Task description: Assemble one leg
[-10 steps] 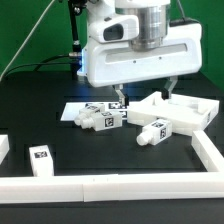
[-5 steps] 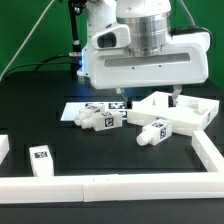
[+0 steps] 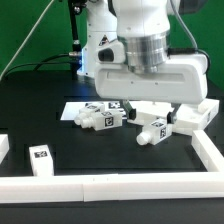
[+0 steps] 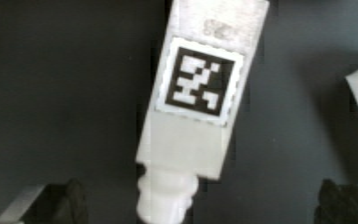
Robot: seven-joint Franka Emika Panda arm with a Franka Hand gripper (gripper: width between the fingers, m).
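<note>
The gripper hangs low over the black table with its 2 fingers spread apart, gripping nothing. 1 leg lies flat below it, tag up, its narrow threaded end reaching toward the gap between the fingertips without touching either. In the exterior view the leg rests just beside the near edge of the tabletop, while other legs cluster past the tabletop's corner on the exterior view's left
</note>
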